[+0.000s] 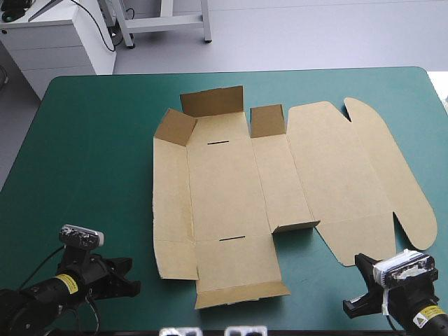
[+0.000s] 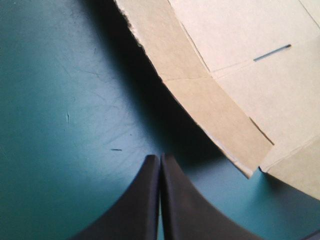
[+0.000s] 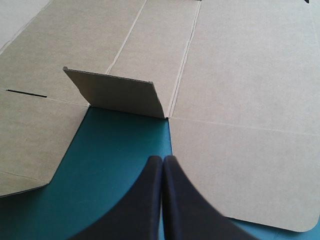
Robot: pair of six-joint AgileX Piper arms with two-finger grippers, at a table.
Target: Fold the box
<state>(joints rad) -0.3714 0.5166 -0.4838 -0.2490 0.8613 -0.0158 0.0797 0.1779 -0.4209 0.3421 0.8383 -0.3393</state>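
1. Across the middle of the table's teal-green cover (image 1: pixel 91 140), in the high view, lies the box (image 1: pixel 231 196), a cut sheet of brown board. It is mostly flat and reaches toward the right edge. Three flaps (image 1: pixel 212 102) along its far side stand raised, and one small flap (image 1: pixel 295 226) on its near side is lifted too. The left gripper (image 1: pixel 131 277), with two broad black fingers, sits by the near left corner, apart from the box. The right gripper (image 1: pixel 358 283) sits by the near right corner, just beside the box's rounded near edge.
2. Left wrist view: the left gripper (image 2: pixel 160 159) has its jaws pressed together in one point, holding nothing, over bare cover (image 2: pixel 60 100). The box (image 2: pixel 240 75) lies ahead, not touching the fingertips. A thin dark slot (image 2: pixel 272 52) shows in the board.
3. Right wrist view: the right gripper (image 3: pixel 162 159) also has its jaws closed and empty, over a patch of cover (image 3: pixel 120 145). The small flap (image 3: pixel 122 95) stands upright ahead, and flat box (image 3: pixel 240 75) board lies beside the gripper.
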